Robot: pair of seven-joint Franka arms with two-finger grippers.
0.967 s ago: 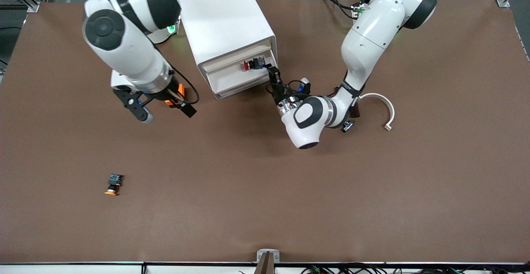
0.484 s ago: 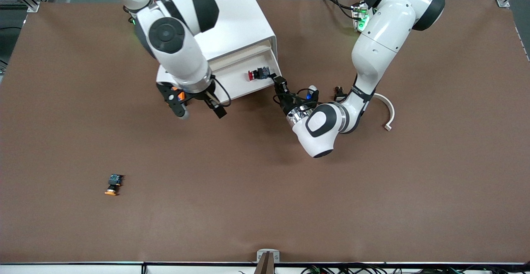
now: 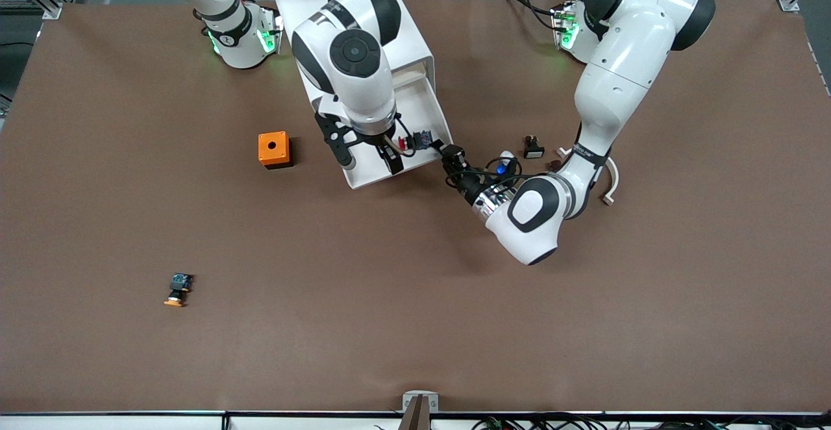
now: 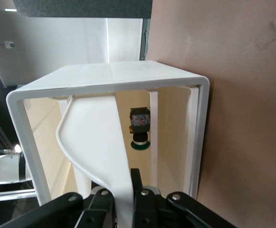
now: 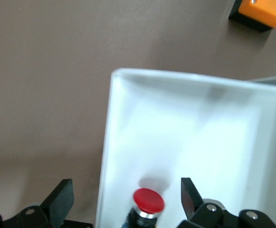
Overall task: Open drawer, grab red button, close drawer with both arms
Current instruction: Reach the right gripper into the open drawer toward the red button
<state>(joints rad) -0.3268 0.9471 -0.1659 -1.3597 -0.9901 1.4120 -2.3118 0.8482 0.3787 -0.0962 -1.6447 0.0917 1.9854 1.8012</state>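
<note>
Button (image 5: 148,201): red round cap, black body; in drawer (image 5: 185,128).

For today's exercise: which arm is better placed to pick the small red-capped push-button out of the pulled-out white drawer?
The right. Its open right gripper hangs over the red-capped push-button in the white drawer; the left gripper is shut on the drawer's front.

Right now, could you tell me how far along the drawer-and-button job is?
Done: the shallow white tray drawer is pulled out, the left gripper shut on its front corner. In hand: the right gripper, jaws open, hangs over the red-capped push-button. Left: grasp it, lift it, close the drawer.
</note>
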